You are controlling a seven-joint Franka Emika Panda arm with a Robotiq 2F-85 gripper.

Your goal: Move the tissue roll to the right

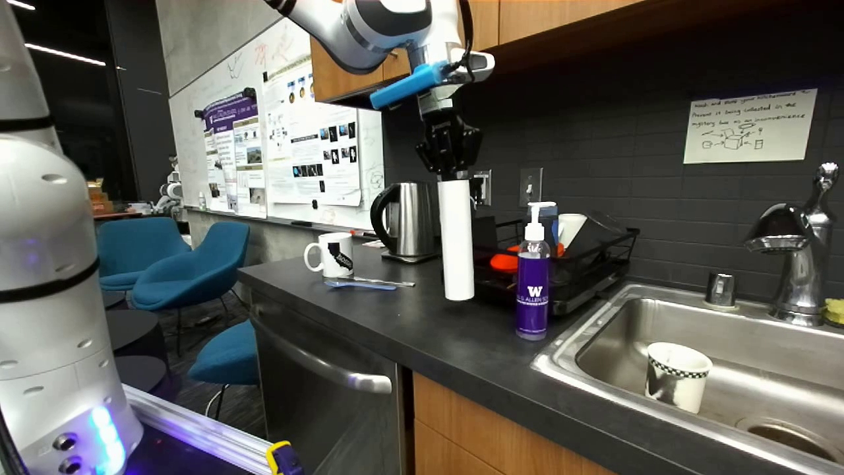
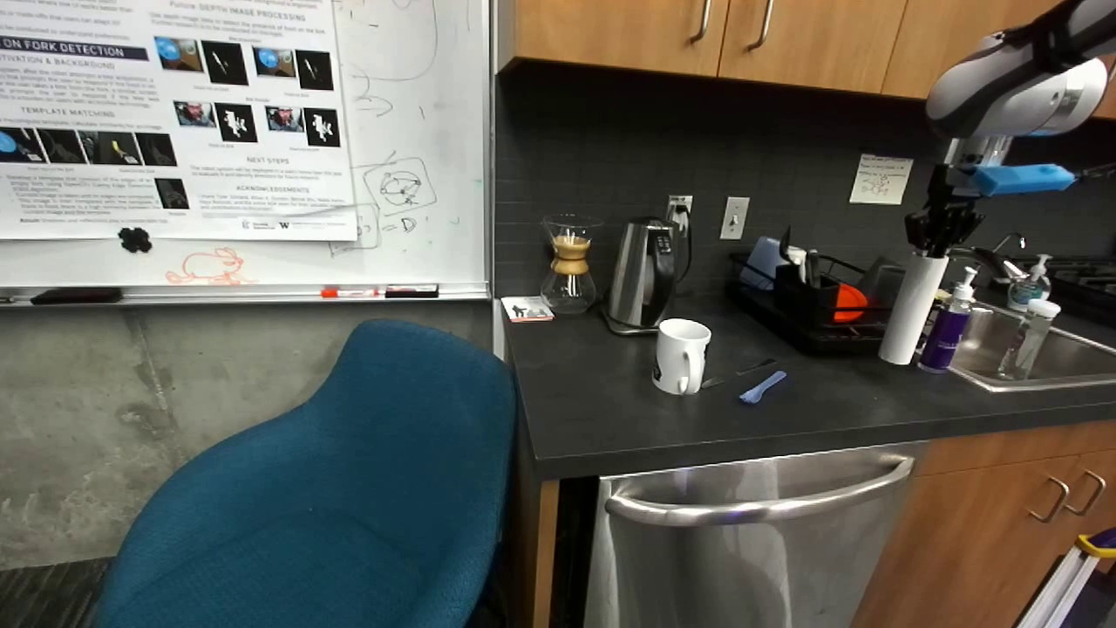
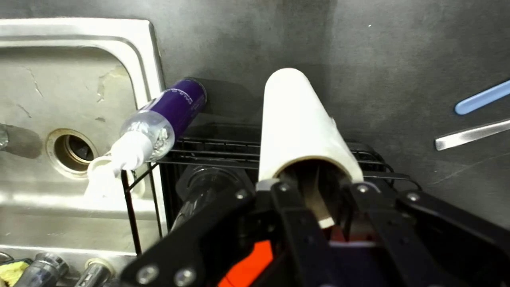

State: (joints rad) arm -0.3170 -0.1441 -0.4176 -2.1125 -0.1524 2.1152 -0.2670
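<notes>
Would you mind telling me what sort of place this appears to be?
It looks like a kitchenette, probably in an office or lab rather than a home. The sink and the steel kettle point to a kitchen, while the whiteboard suggests a shared workplace.

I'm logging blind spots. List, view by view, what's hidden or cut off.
Wrist view: tissue roll, part of its rim hidden by the fingers.
Wrist view: blue utensil, one end cut off by the right edge.
In an exterior view: dish rack, partly hidden behind the purple bottle.
</notes>
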